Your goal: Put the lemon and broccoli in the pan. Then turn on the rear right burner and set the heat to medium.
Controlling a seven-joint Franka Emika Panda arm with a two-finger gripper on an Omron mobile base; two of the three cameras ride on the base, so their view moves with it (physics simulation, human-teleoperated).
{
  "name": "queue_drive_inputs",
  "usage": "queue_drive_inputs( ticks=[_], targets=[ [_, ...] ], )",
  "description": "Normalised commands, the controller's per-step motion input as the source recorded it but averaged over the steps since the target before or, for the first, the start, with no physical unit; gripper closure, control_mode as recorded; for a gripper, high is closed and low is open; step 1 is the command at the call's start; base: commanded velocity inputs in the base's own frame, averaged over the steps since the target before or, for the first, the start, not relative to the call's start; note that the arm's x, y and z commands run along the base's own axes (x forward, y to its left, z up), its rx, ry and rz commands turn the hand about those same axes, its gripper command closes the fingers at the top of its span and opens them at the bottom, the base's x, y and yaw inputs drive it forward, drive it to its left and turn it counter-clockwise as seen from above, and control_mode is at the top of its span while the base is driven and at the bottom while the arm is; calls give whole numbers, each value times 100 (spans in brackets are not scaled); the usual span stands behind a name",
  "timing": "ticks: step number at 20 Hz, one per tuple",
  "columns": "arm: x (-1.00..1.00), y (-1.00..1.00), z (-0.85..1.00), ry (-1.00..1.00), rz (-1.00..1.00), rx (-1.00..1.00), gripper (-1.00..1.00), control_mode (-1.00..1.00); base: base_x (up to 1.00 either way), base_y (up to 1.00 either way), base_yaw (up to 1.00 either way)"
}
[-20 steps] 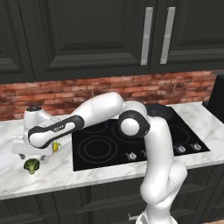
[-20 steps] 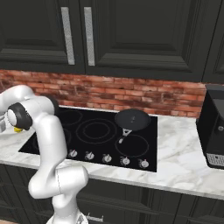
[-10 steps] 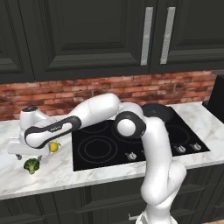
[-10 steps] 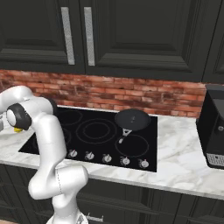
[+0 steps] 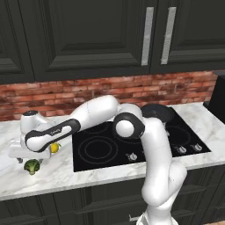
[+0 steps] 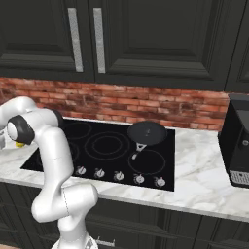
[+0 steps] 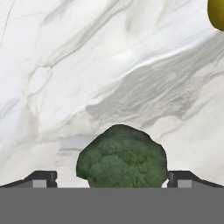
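on the marble counter, broccoli between wide-open fingers, lemon near

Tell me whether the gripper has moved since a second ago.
Yes. The gripper has come down toward the broccoli and away from the brick wall; its jaws are open.

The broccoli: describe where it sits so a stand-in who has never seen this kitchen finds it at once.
Start at the black cooktop and go to the marble counter on its left in the left base view. Near the front edge, under the arm's open tool, lies the broccoli. It is dark green and bumpy, unlike the smooth yellow lemon just behind it.
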Motion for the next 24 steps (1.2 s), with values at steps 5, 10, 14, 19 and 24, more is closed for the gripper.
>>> queue_drive_inputs(
  ticks=[5, 10, 14, 19, 24],
  targets=[
    [0, -1, -26, 0, 0, 0, -100, -100, 0, 0, 0],
    [0, 0, -27, 0, 0, 0, -100, -100, 0, 0, 0],
    [0, 0, -30, 1, 0, 0, -100, -100, 0, 0, 0],
    [-4, 0, -25, 2, 0, 0, -100, -100, 0, 0, 0],
    [-24, 0, -13, 1, 0, 0, -100, -100, 0, 0, 0]
  ],
)
